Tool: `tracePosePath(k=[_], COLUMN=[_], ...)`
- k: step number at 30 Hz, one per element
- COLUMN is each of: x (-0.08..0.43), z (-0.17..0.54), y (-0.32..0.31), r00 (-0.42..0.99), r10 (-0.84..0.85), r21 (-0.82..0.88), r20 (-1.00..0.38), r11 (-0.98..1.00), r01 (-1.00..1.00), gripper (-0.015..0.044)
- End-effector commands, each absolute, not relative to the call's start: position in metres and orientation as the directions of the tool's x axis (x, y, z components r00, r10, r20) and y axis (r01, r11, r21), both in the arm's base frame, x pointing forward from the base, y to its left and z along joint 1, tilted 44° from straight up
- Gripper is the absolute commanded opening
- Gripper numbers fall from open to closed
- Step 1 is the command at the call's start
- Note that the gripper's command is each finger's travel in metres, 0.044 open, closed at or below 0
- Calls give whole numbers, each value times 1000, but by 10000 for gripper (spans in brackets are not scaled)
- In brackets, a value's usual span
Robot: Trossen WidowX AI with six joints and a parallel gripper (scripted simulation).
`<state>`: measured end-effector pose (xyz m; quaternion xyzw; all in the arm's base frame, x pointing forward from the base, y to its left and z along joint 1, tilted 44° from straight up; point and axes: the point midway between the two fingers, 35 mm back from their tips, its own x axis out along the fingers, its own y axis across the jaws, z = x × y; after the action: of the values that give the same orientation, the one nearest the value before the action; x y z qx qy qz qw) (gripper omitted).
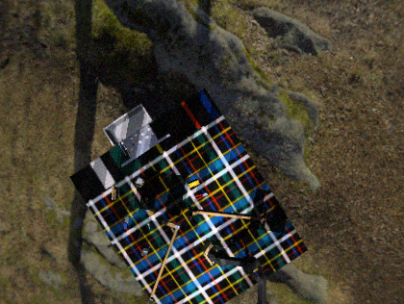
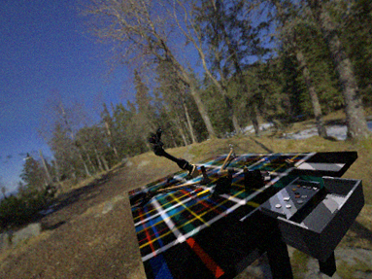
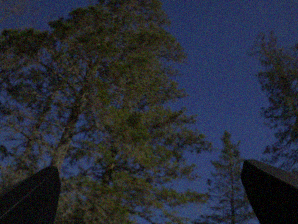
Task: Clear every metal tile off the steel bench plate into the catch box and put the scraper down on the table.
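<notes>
Several small pale and brown tiles [image 1: 140,142] [image 2: 287,199] lie on the steel bench plate [image 1: 139,153] [image 2: 288,211]. The catch box [image 1: 122,114] [image 2: 300,236] adjoins the plate's far end. Two long, thin, wooden-handled tools lie on the plaid table: one tool [image 1: 223,215] across its middle, with its end by the dark area unclear, and another tool [image 1: 164,262] [image 2: 227,159] with a short wooden crosspiece. Which one is the long scraper is hard to tell. My gripper [image 2: 156,132] [image 3: 150,172] is open and empty, raised high above the table, away from both tools and the plate.
A yellow block [image 1: 193,184] [image 2: 202,192] and a small red item [image 1: 201,196] lie mid-table. A pale object [image 1: 139,182], a wooden piece [image 1: 113,192], a blue item [image 1: 126,222] and a grey block [image 1: 145,251] lie toward the left. Dark upright blocks [image 2: 253,180] stand near the plate.
</notes>
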<state>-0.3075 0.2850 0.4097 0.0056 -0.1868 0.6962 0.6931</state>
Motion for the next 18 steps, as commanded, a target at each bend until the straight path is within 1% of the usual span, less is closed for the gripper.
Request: tracePosePath(k=[1, 2, 18], x=[-308, -308, -312], z=[410, 411, 444], y=[285, 286, 318], r00=[-39, -39, -39], r10=[963, 963, 961], r21=[-252, -252, -255], r20=[267, 267, 273], r11=[31, 31, 33], r01=[-967, -967, -966], gripper=[426, 440, 440])
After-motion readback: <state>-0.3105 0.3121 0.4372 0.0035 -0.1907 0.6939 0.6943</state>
